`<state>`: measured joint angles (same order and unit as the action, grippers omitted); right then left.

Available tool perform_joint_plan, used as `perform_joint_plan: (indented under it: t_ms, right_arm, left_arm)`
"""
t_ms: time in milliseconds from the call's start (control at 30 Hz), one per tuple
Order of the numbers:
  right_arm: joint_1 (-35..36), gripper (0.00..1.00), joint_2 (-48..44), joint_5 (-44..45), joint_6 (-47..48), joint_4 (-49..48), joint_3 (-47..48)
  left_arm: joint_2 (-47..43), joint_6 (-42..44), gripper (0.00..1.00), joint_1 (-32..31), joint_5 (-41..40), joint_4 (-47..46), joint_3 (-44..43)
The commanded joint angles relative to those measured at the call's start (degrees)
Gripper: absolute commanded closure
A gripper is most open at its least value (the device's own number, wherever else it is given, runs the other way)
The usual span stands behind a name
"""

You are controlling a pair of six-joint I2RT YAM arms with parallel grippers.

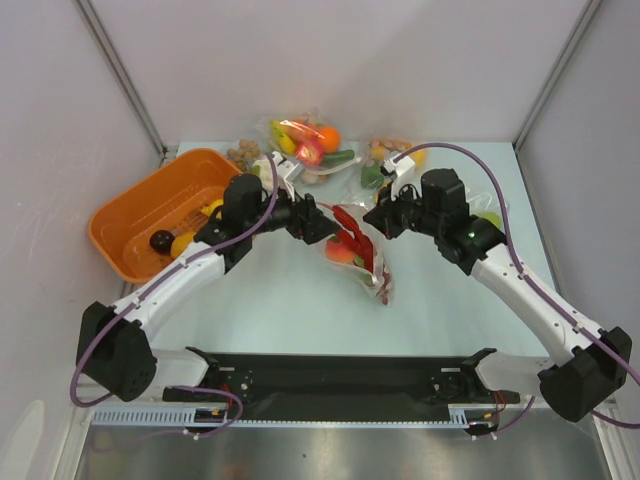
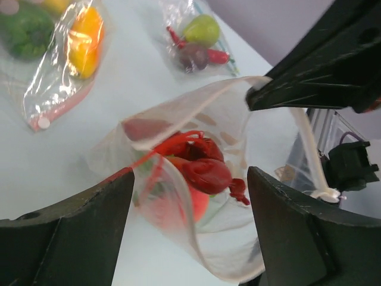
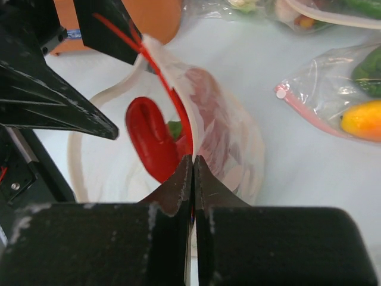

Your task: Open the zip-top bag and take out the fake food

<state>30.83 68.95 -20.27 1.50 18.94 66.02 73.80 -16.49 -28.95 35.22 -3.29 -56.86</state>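
Just past the bare near stretch of the table [image 1: 300, 320], the zip-top bag [image 1: 362, 258] sits mid-table between both grippers, mouth gaping.

The right gripper [image 3: 193, 159] is pinched tight on one lip, right at the whitish edge; the left gripper [image 2: 190, 174] is spread wide and holds nothing, with the other lip brushing one finger [image 2: 89, 226]. The film looks thin, limp and slick; I'd trust the stiffer zip strip as the hold. Inside are a red lobster [image 2: 202, 170] and a peach [image 2: 199, 205]; probably light, hard plastic that slides freely, so grip the lobster's body.

The table is smooth and pale; an orange bin [image 1: 140, 200] sits to the left. Farther back, several other filled bags [image 1: 310, 140] lie at the far edge; plain walls close in behind.
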Motion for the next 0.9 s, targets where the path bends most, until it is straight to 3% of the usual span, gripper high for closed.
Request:
perform_joint_plan:
  t_ms: [0,133,400,867]
  right_arm:
    - [1.25,1.00,-0.13,7.86,-2.89,-5.05,-0.18]
    - [2.83,1.00,-0.39,13.14,-5.88,-7.42,-3.08]
    - [6.69,1.00,0.92,20.27,-8.00,-9.88,-4.32]
    - [11.88,1.00,2.51,27.21,-9.41,-11.73,-3.97]
  left_arm:
    - [2.22,-2.41,0.18,-0.67,-5.41,4.33,-2.99]
    - [-0.48,1.54,0.18,-1.81,-12.70,9.52,-4.66]
    - [-11.47,2.43,0.16,-4.09,-29.66,9.71,-3.00]
    - [-12.98,-7.85,0.19,-10.25,-31.26,7.25,4.83]
